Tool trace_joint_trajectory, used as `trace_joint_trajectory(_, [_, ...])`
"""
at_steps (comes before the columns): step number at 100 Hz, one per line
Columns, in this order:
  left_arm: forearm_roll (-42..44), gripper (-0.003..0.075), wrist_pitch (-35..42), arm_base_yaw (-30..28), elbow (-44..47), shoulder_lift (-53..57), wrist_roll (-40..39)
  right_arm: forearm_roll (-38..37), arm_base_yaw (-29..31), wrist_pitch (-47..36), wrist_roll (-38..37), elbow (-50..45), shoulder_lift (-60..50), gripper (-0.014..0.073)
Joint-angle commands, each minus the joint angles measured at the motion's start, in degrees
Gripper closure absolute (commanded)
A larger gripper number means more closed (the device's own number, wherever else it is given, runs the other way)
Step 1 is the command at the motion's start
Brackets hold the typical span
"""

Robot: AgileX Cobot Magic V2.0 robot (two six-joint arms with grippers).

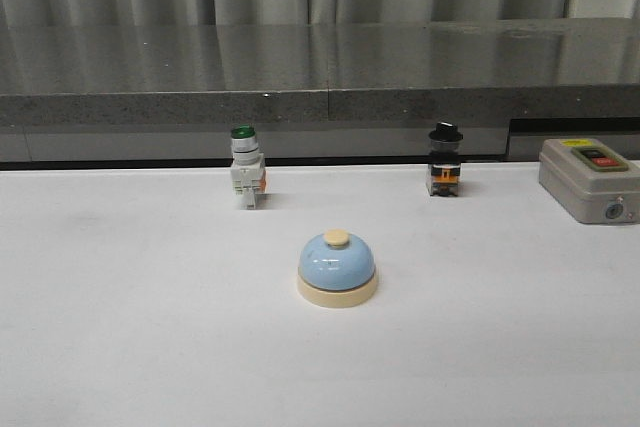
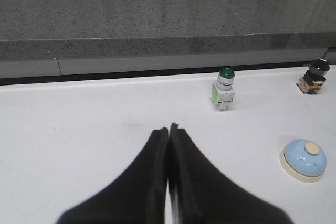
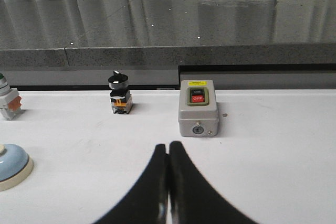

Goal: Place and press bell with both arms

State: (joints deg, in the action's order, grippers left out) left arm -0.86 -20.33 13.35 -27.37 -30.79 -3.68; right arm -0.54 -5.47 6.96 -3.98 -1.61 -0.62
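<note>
The bell (image 1: 337,267) sits upright on the white table (image 1: 120,347), about mid-table left to right, nearer the robot than the row of switches. Blue dome, cream base, cream button on top. Nothing touches it.

Behind it, far-left, is the green switch (image 1: 246,177); far-right, the black switch (image 1: 445,172); the grey box (image 1: 590,179) is at the far right edge. All are well apart from the bell.

Neither arm shows in the front view, so both are held back from the bell.

L gripper (image 2: 168,129): fingers pressed together, no gap, nothing held. In the left wrist view the bell (image 2: 303,160) lies off to the gripper's right and somewhat ahead, w/ bare table between.

R gripper (image 3: 168,148): fingers also closed tight, holding nothing. In the right wrist view the bell (image 3: 13,166) is cut by the frame edge, off to the gripper's left and about level w/ the tips. The grey box (image 3: 198,107) is straight ahead of it, and the black switch (image 3: 119,94) is ahead-left.

Key relation: the bell is between the two grippers, inboard of each. It's round, so there's no long axis; approach angle shouldn't matter. Which arm is nearer I can't tell for sure; the R looks a bit closer fore-aft.

Judgement: early in the task, bell not yet grasped or pressed. A grasp would need the fingers opened first; a press could prob go w/ closed tips straight down on the button.
</note>
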Motion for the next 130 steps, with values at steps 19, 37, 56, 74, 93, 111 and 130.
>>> trace_joint_trajectory(19, [-0.59,0.0740,3.96,-0.29,-1.70,-0.10,-0.54,-0.70,0.38,-5.02,0.42,0.85,-0.80,0.0654])
trace_joint_trajectory(37, [2.89,0.0740,6.09,-0.29,-1.70,0.03,-0.54,-0.70,0.38,-5.02,0.42,0.85,-0.80,0.0654])
trace_joint_trajectory(56, [4.48,0.0740,8.55,-0.29,0.80,3.92,-0.54,-0.70,0.38,-5.02,0.42,0.85,-0.80,0.0654])
trace_joint_trajectory(74, [5.07,0.0740,11.66,-2.00,7.29,11.08,-0.54,-0.70,0.38,-5.02,0.42,0.85,-0.80,0.0654])
trace_joint_trajectory(93, [5.07,0.0740,12.01,-7.08,15.24,20.18,-0.54,-0.70,0.38,-5.02,0.42,0.85,-0.80,0.0654])
trace_joint_trajectory(111, [5.70,0.0740,12.01,-8.26,21.42,27.96,-0.54,-0.70,0.38,-5.02,0.42,0.85,-0.80,0.0654])
trace_joint_trajectory(130, [5.86,0.0740,12.56,-8.26,25.59,32.81,-0.54,-0.70,0.38,-5.02,0.42,0.85,-0.80,0.0654])
